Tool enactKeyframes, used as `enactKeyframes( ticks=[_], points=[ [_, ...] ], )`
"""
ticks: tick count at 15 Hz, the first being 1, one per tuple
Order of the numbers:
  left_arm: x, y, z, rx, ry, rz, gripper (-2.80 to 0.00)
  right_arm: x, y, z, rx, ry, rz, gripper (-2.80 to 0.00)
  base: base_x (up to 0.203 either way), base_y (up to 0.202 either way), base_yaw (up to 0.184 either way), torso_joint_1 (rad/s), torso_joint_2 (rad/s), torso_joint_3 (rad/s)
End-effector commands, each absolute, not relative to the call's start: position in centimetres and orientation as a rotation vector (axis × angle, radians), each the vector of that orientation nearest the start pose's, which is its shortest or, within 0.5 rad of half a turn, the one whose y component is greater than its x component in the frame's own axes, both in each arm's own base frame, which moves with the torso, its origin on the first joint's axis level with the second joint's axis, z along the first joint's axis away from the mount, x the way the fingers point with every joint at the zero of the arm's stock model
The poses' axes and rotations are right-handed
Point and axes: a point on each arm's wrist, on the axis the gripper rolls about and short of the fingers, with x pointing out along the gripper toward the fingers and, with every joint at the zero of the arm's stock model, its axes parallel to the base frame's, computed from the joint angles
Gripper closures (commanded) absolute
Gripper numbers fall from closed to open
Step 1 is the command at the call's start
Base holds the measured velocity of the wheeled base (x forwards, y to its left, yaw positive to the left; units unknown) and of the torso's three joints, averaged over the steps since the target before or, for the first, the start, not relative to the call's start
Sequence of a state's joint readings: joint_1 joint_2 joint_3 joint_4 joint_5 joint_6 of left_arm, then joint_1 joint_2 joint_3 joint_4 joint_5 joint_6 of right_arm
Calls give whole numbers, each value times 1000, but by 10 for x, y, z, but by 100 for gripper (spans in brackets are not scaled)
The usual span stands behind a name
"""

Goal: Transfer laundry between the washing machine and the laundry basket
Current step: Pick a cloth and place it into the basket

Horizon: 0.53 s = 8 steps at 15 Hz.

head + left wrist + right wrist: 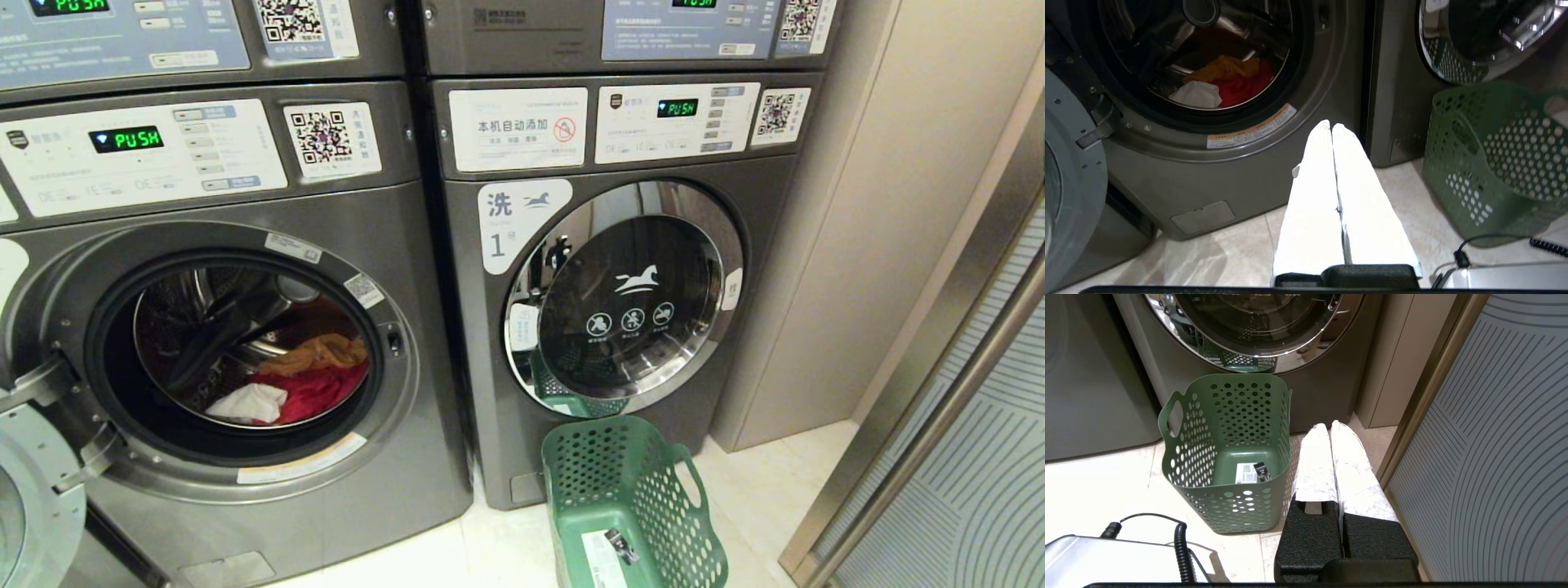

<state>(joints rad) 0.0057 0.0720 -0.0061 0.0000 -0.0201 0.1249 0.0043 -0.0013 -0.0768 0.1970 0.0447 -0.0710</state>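
Head camera high; both wrist cameras low, sharing the basket (1224, 457).

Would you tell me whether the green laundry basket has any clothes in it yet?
No: the laundry basket holds only a paper label and a small black item; the garments lie in the open drum.

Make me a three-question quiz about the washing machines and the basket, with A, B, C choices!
1. Where is the green laundry basket?
A. on the floor before the closed machine
B. inside the open drum
C. on top of a machine

2. How many garments lie in the open washing machine?
A. one
B. three
C. five

3. How is the left end effector?
A. holding red cloth
B. wide open
C. shut and empty

Answers: 1 A, it stands on the tiles below the machine labelled 1. 2 B, a white garment, a red garment and a mustard garment show. 3 C, its white fingers press together with nothing between.
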Motion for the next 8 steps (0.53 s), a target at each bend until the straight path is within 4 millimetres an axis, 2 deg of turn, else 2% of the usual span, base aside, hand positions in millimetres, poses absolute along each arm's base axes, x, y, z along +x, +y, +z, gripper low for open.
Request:
enactKeyframes(
  ticks=[1, 8],
  points=[
    [-23, 0, 76, 83, -1, -5, 0, -30, 1, 76, -68, 120, 54, 0, 0, 0, 0, 0, 0, 0],
    [-23, 0, 75, 68, 3, -3, 0, -30, 1, 76, -68, 119, 53, 0, 0, 0, 0, 0, 0, 0]
  ],
)
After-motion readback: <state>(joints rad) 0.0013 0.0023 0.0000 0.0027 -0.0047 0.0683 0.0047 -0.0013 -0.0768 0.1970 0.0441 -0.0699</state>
